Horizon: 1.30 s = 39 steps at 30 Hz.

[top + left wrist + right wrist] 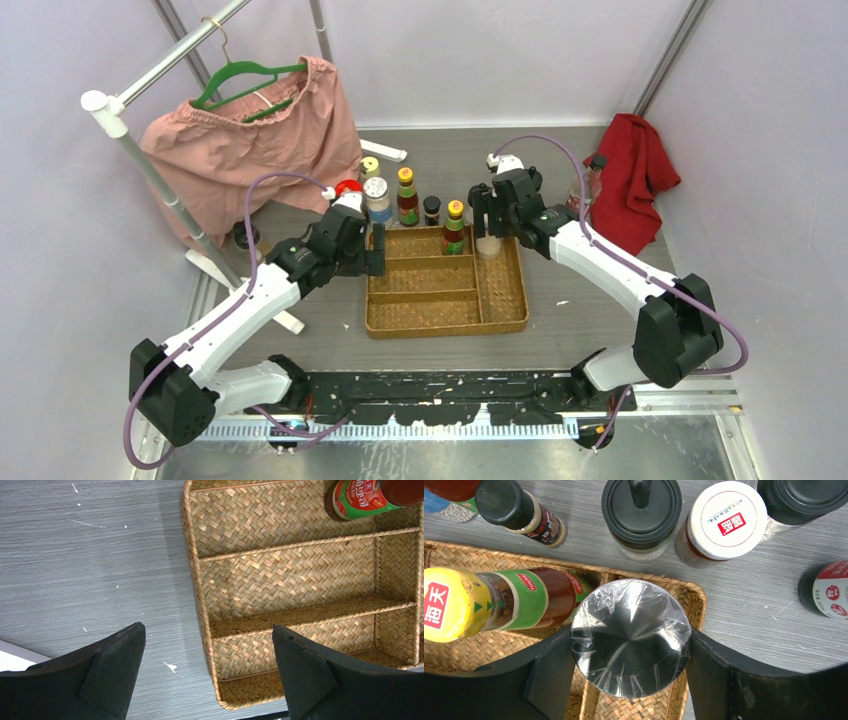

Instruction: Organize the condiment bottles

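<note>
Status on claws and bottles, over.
Left claw open, empty, over tray edge. Right claw grips shaker at tray's far corner. Yellow-capped bottle close beside it.

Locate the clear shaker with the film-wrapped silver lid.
Right wrist view: the film-wrapped silver-lidded shaker is gripped by the right end effector at the tan woven tray's far right corner, just right of the yellow-capped sauce bottle.

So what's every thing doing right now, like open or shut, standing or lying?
Tray: flat, near slots bare.
Yellow-cap bottle: upright in its far slot.
Shaker: upright, at the tray's far right corner.
Right hand: shut on the shaker.
Left hand: open, empty, by the tray's left edge.
Other bottles: upright, outside the tray.
Shorts: hanging on a hanger.
Red cloth: crumpled.
</note>
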{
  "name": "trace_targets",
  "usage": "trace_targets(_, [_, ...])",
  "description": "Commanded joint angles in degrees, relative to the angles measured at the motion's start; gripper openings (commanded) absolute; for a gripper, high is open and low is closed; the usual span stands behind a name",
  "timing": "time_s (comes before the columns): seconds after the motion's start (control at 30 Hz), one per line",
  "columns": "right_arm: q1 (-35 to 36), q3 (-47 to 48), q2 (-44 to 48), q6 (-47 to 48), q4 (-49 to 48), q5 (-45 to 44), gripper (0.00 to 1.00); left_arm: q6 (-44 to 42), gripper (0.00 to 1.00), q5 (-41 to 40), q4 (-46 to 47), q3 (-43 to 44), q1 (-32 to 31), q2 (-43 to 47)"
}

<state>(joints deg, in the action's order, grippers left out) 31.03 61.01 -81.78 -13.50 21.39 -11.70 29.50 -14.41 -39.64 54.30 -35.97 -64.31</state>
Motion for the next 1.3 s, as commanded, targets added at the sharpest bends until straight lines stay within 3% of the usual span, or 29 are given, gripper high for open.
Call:
trace_targets(0.0, [0.31, 0.98, 0.73, -0.13, -4.55, -1.57, 0.61, -0.85, 0.99, 0.08, 2.00, 1.17, -0.21, 0.15])
trace_targets(0.17, [0.33, 1.85, 2.48, 0.13, -1.85, -2.95, 0.87, -1.43, 1.00, 1.23, 2.21, 2.17, -0.16, -0.49])
trace_targets(0.2, [0.35, 2.06, 3.07, 0.20, -1.18, -3.19, 0.97, -1.60, 1.00, 1.45, 2.26, 2.60, -0.20, -0.68])
trace_targets(0.23, [0.34, 2.40, 3.66, 0.33, 0.07, -3.34, 0.99, -1.78, 1.00, 1.61, 2.46, 3.32, -0.16, -1.10])
trace_targets(0.5, [0.81, 5.01, 10.61, -0.25, 7.53, -6.74, 1.00, -5.13, 0.99, 2.55, 4.89, 13.41, -0.16, -8.59])
trace_targets(0.57, [0.83, 5.37, 12.80, -0.21, 9.07, -7.10, 1.00, -6.73, 0.88, 2.30, 5.37, 18.11, -0.16, -11.80])
trace_targets(0.67, [0.86, 6.05, 15.82, -0.26, 11.14, -7.28, 1.00, -9.79, 0.85, 0.61, 8.86, 23.12, -0.16, -16.91])
trace_targets(0.87, [0.85, 7.54, 18.15, -0.30, 13.81, -6.71, 1.00, -16.41, 0.85, -2.74, 24.04, 23.53, -0.16, -24.53])
trace_targets(1.27, [0.86, 6.05, 19.12, 0.74, 14.18, -6.27, 1.00, -21.41, 0.88, -5.53, 32.08, 28.02, -0.05, -34.62])
